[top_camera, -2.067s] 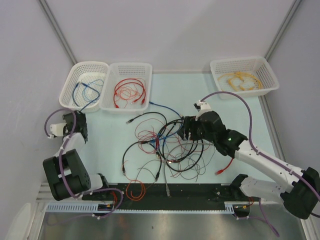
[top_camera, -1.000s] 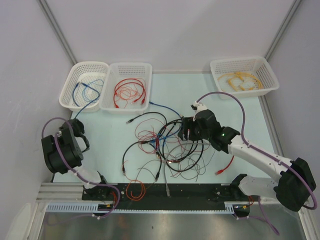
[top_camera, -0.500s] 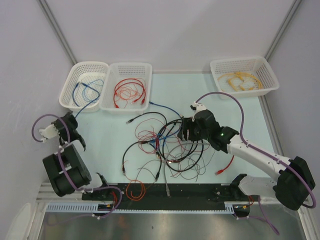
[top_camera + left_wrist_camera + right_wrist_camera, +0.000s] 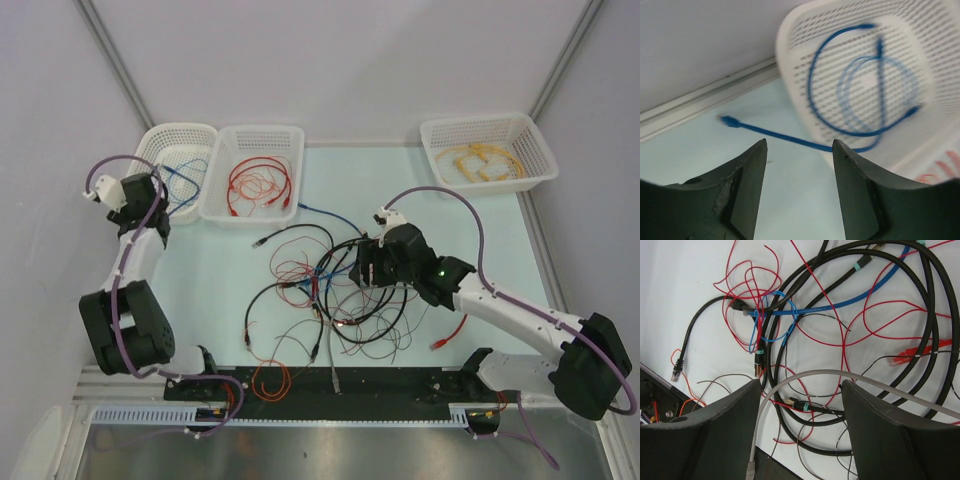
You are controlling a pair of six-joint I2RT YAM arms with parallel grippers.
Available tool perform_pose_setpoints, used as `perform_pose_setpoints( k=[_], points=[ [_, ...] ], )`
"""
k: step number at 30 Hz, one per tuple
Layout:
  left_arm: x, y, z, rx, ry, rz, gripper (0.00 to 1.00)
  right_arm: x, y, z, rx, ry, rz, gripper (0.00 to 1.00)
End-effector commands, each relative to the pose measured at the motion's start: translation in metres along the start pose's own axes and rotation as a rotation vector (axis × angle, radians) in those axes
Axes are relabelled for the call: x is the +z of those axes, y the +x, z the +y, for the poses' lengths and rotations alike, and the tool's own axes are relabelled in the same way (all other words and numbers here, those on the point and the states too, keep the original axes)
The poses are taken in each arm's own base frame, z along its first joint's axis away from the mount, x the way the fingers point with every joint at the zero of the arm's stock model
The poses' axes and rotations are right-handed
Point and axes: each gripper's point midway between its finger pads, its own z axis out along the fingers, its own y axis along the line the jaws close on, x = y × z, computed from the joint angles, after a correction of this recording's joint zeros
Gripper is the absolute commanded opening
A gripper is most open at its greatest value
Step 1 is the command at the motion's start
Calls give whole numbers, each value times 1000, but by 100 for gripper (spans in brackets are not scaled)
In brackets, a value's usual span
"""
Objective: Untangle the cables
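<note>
Your cables (image 4: 330,290) lie in one tangle at the middle of the table (image 4: 480,220). Colours noted: black, red, blue and one grey strand (image 4: 850,375). Individual count cannot be determined. Your right gripper (image 4: 368,262) hangs over the tangle's right side, fingers spread wide, gripping nothing. Your left gripper (image 4: 148,195) is likewise spread and empty, beside the left basket (image 4: 150,150).

Baskets counted: three, along the far edge.
- The left basket holds coiled blue cable (image 4: 860,90), with one plug trailing onto the table.
- The middle basket (image 4: 260,129) holds red cable (image 4: 260,180).
- The right basket (image 4: 535,140) holds yellow cable (image 4: 480,160).

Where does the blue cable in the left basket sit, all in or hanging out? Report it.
Partly out: the blue cable coils inside the basket, but one end trails over the rim, its plug on the table.
</note>
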Motion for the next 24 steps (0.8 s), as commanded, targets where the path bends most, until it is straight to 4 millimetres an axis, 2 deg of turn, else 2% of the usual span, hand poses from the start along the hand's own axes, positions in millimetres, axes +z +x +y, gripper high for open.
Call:
perform_pose_setpoints(
  k=[1, 2, 3, 4, 6, 9, 14, 19, 24],
  points=[
    [10, 28, 61, 356, -242, 109, 61, -10, -21, 14, -17, -54, -91, 70],
    [15, 34, 66, 408, -263, 133, 61, -11, -23, 13, -16, -53, -100, 70],
    [17, 35, 69, 431, -272, 146, 68, -13, -25, 14, -17, -56, -114, 70],
    [15, 41, 75, 464, -299, 180, 78, -13, -26, 14, -16, -58, -121, 71],
    [17, 37, 80, 495, -339, 183, 98, -14, -28, 11, -8, -57, -147, 70],
    [19, 34, 79, 516, -306, 173, 100, -13, -23, 7, 20, -59, -167, 71],
    [33, 14, 60, 596, -250, 108, 100, -12, -17, 1, 68, -82, -183, 71],
    [56, 25, 54, 713, -214, 133, 100, -12, -18, -3, 97, -112, -179, 71],
    [63, 48, 62, 787, -157, 163, 99, -12, -24, -7, 112, -136, -179, 71]
  ],
)
